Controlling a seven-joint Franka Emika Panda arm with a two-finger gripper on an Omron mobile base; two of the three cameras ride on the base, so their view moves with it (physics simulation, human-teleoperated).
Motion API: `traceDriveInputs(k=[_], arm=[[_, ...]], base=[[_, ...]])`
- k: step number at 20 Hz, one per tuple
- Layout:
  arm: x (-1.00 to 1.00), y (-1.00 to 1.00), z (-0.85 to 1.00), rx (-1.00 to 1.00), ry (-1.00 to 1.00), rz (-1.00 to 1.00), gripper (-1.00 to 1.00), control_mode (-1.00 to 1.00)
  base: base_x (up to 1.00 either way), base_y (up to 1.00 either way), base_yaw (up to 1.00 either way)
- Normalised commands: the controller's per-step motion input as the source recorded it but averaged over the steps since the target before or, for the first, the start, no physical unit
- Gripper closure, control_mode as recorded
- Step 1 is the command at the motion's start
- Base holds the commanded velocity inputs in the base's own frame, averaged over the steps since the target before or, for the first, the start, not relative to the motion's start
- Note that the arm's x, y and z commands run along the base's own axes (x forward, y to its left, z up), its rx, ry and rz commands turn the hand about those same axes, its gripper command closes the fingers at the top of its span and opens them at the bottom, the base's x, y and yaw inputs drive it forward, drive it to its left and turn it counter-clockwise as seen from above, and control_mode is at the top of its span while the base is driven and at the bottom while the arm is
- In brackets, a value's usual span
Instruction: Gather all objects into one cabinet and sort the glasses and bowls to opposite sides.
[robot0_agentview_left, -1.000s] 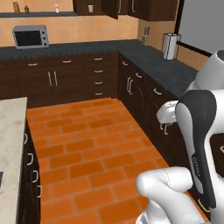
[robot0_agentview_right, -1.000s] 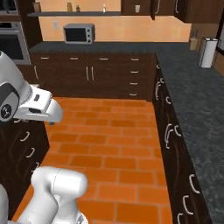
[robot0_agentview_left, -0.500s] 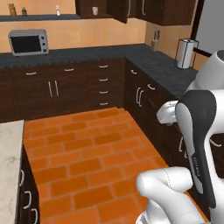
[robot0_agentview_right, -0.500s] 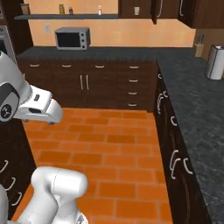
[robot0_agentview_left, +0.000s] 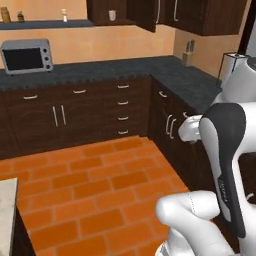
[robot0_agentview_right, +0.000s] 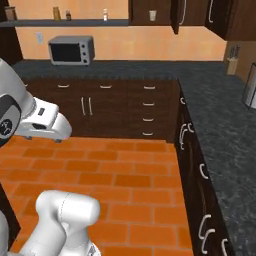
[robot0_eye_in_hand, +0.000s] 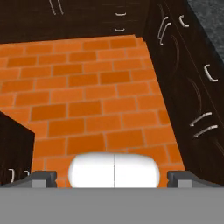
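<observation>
A small cream-white mug (robot0_agentview_left: 112, 15) stands inside a dark brown upper cabinet (robot0_agentview_left: 100, 11) above the back counter, and its door hangs ajar. The right base view shows the same mug (robot0_agentview_right: 152, 15) in the cabinet (robot0_agentview_right: 142, 10). The bowls are out of view. My gripper (robot0_eye_in_hand: 113, 177) hangs over the orange brick floor, far below and in front of the cabinet. Its fingertips (robot0_eye_in_hand: 41, 177) stand wide apart with nothing between them, so it is open. My white hand (robot0_agentview_left: 192, 129) is held in front of the arm.
A silver oven (robot0_agentview_left: 26, 56) sits on the dark back counter (robot0_agentview_left: 100, 70). A paper towel roll (robot0_agentview_left: 230, 65) and a knife block (robot0_agentview_left: 189, 47) stand on the right counter. Small bottles (robot0_agentview_left: 64, 15) line a wall shelf. Drawer fronts (robot0_agentview_left: 122, 107) fill the corner. A pale island corner (robot0_agentview_left: 7, 200) is at lower left.
The whole picture has shifted: the base has driven closer to the corner counters, which now look larger. The arm holds the same pose and the gripper stays open.
</observation>
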Motion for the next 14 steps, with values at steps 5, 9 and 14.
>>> traceDriveInputs(k=[5, 9, 14], arm=[[0.00, 0.00, 0.00, 0.00, 0.00, 0.00, -1.00, 1.00], [0.00, 0.00, 0.00, 0.00, 0.00, 0.00, -1.00, 1.00], [0.00, 0.00, 0.00, 0.00, 0.00, 0.00, -1.00, 1.00]], base=[[1.00, -0.39, -0.05], [1.00, -0.16, 0.00], [1.00, -0.13, 0.00]])
